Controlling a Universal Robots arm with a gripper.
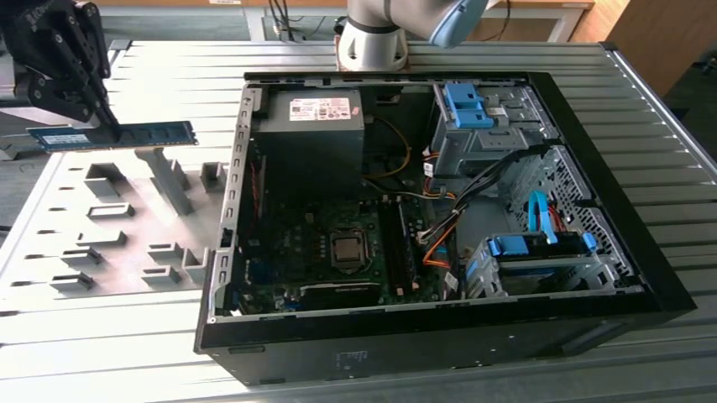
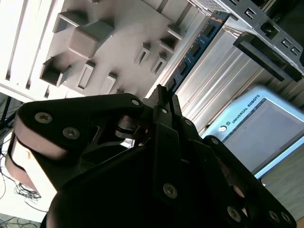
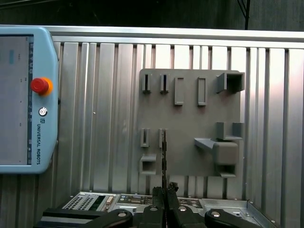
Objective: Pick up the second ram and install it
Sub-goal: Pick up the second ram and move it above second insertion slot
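Holding the second ram (image 1: 157,132) clamped in the gripper (image 1: 110,126) outside the computer case (image 1: 241,168), seemingly by a narrow edge, so risking tilt, slip or crooked seating.

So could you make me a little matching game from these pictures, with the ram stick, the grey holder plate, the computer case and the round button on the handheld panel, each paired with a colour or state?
Things:
1. ram stick
2. grey holder plate
3. computer case
4. round button

Colours or states:
A. red
B. open, its inside showing
C. held in the gripper
D. lying flat on the ribbed table

Pairs: 1-C, 2-D, 3-B, 4-A.
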